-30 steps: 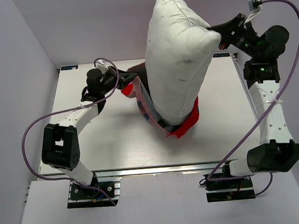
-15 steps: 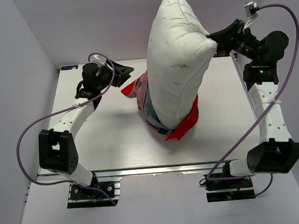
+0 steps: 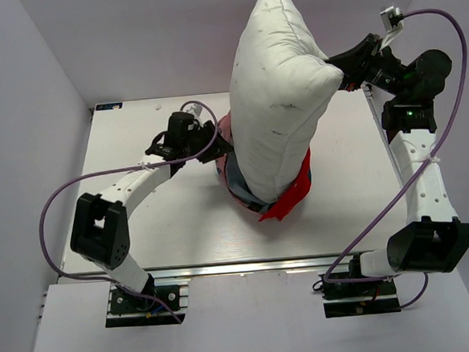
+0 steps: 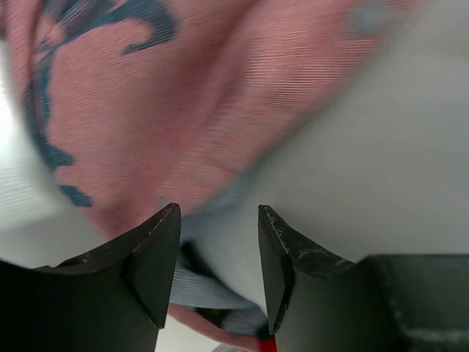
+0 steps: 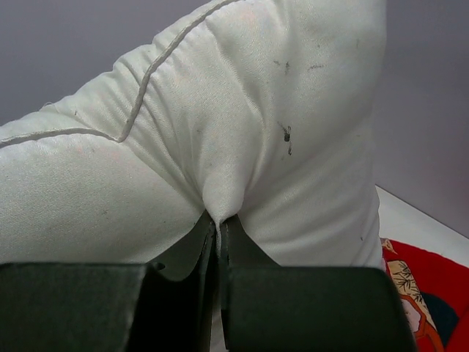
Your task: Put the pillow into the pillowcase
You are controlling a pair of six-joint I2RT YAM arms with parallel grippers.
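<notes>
Item 1, pillowcase [image 3: 294, 193]: bunched round the pillow's foot on the table [image 3: 165, 221]. Limp and thin, likely to slide. I judge it best taken by its open hem.
Item 2, my left claw [image 4: 218, 220]: at the pillow's lower left, jaws apart, cloth just ahead, nothing gripped.
Item 3, pillow [image 3: 281, 92]: upright, bottom end in the pillowcase. Probably light, soft, squashy. Hold by a corner or seam.
Item 4, my right claw [image 5: 218, 218]: closed on a pinch of the pillow's upper right corner.
Only the overhead view shows how deep the pillow sits. The wrist views show the grips.
</notes>
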